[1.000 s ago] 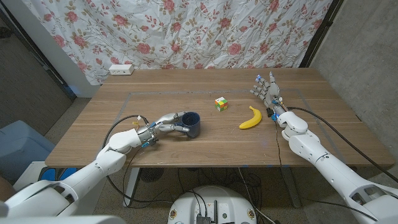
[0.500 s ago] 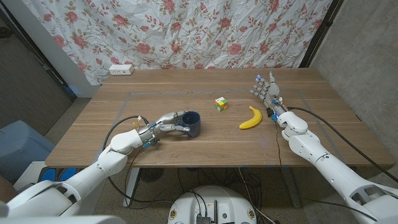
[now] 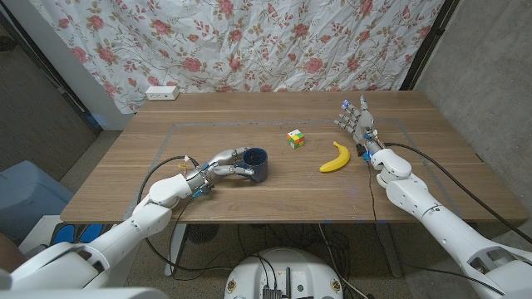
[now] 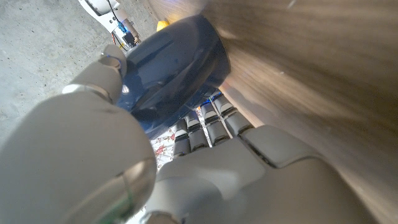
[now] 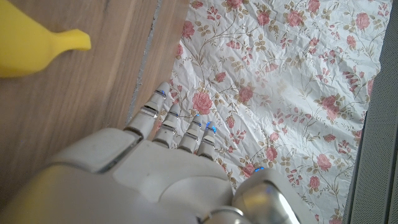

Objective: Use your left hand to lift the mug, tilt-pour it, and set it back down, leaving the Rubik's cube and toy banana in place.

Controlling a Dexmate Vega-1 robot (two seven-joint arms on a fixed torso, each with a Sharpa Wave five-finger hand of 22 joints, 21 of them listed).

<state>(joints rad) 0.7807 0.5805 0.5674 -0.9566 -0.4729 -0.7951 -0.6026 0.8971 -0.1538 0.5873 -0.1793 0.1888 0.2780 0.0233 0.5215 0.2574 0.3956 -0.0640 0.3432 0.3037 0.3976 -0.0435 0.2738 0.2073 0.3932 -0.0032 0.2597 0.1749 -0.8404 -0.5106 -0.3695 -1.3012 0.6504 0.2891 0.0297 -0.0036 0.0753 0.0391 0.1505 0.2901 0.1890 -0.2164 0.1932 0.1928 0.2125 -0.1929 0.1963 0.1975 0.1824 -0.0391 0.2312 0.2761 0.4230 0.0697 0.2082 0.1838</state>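
No brand, label or writing can be read on anything here. The dark blue mug [image 3: 255,164] stands upright on the wooden table [image 3: 125,158] left of centre, with the left hand [image 3: 224,163] wrapped around its side, fingers [image 4: 205,124] curled against its wall. The Rubik's cube [image 3: 296,139] sits beyond it towards the middle, the toy banana [image 3: 335,157] lies to its right, and the right hand [image 3: 357,121] stands beside the banana with fingers spread, holding nothing; a white power strip [image 3: 162,93] lies at the far edge by the floral curtain [image 3: 249,41].

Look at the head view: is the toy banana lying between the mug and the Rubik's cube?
No, the toy banana lies beyond the Rubik's cube, away from the mug.
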